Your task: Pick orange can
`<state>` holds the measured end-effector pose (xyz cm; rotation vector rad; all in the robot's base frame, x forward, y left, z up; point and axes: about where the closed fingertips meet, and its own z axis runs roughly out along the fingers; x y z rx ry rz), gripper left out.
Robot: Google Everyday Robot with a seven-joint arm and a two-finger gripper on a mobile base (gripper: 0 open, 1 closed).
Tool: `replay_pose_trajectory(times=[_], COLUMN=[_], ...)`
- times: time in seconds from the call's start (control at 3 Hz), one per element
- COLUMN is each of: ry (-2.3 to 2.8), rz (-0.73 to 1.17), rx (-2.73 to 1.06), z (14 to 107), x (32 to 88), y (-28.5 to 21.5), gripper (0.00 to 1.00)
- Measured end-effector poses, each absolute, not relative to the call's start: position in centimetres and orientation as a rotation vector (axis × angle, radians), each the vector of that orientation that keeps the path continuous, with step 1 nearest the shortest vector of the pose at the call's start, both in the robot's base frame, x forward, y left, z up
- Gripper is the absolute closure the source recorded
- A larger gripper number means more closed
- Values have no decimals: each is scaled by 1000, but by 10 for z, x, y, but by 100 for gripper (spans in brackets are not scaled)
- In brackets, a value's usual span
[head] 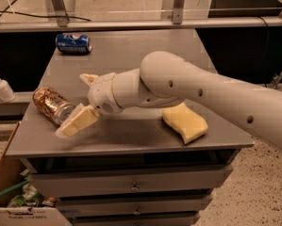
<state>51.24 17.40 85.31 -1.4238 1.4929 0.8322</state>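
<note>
Orange can [50, 105] lies on its side on the table [131, 138], just left of the fingers [79, 121]. Gripper [73, 103]: fingers spread wide, holding nothing. Approach judged nearly complete; enclosing, closing and lifting not yet done.

Grey table [136, 51], orange can [51, 105], blue can [73, 43], yellow sponge [185, 122], hand [75, 103] beside orange can

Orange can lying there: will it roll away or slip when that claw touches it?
Lying on its side near the table edge, the orange can probably rolls if nudged. Its shiny metal looks slippery. The open gripper sits right beside it.
</note>
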Motion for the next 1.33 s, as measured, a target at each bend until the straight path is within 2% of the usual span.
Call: replay_pose_trajectory(times=[1.0, 1.33], ry=[1569, 1576], rz=[905, 905], rx=[-1331, -1325], z=[841, 835], x=[510, 509], y=[231, 240], gripper=[0, 17])
